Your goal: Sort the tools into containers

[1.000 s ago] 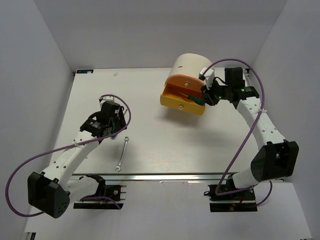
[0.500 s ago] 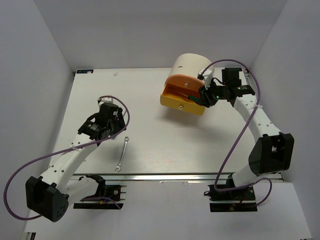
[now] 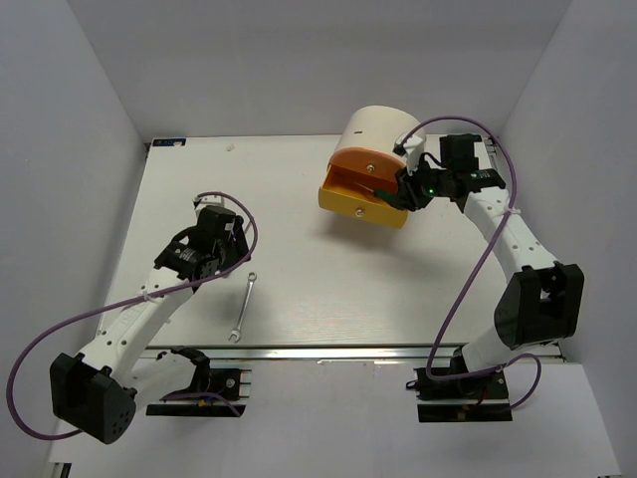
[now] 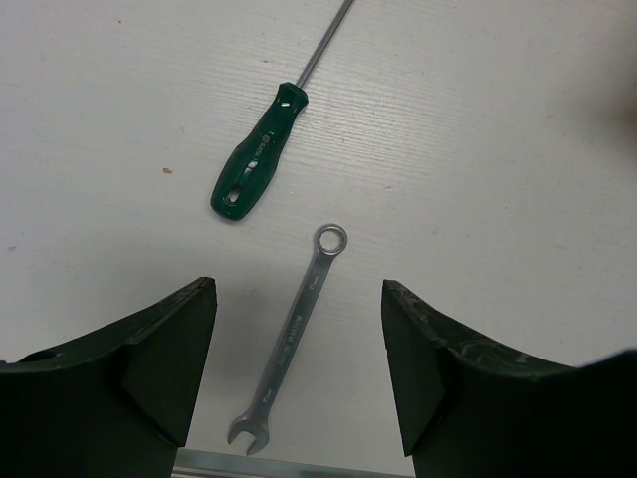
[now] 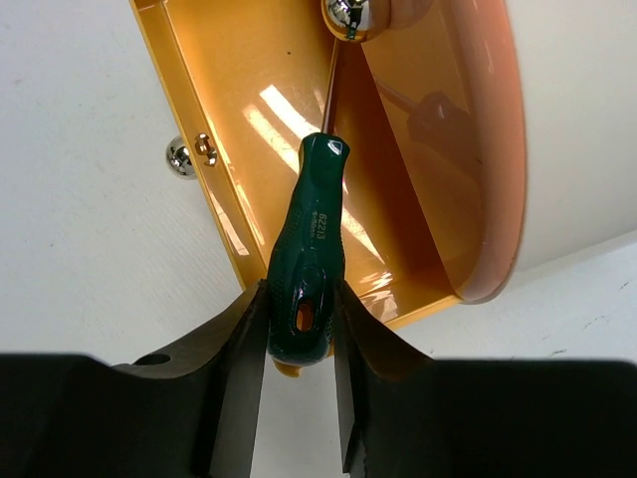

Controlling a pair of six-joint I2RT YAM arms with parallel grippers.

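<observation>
The cream drum cabinet (image 3: 376, 127) stands at the back right with its orange drawer (image 3: 360, 196) pulled out. My right gripper (image 3: 403, 192) is shut on a green-handled screwdriver (image 5: 309, 249), with the shaft pointing into the orange drawer (image 5: 279, 110); the right gripper (image 5: 301, 299) holds the handle's butt over the drawer's front wall. My left gripper (image 3: 221, 261) is open and empty, hovering above the table. In the left wrist view the left gripper (image 4: 299, 383) is over a small silver wrench (image 4: 297, 334), with another green-handled screwdriver (image 4: 256, 164) lying beyond it. The wrench (image 3: 245, 307) lies near the front edge.
The drawer's front knob (image 5: 179, 157) shows left of the held screwdriver, and another knob (image 5: 348, 12) above it. The metal rail (image 3: 328, 351) runs along the table's near edge. White walls enclose the table. Purple cables loop off both arms.
My right gripper has moved a little lower with the screwdriver, over the orange drawer. My left arm has shifted slightly; the wrench has not moved.
</observation>
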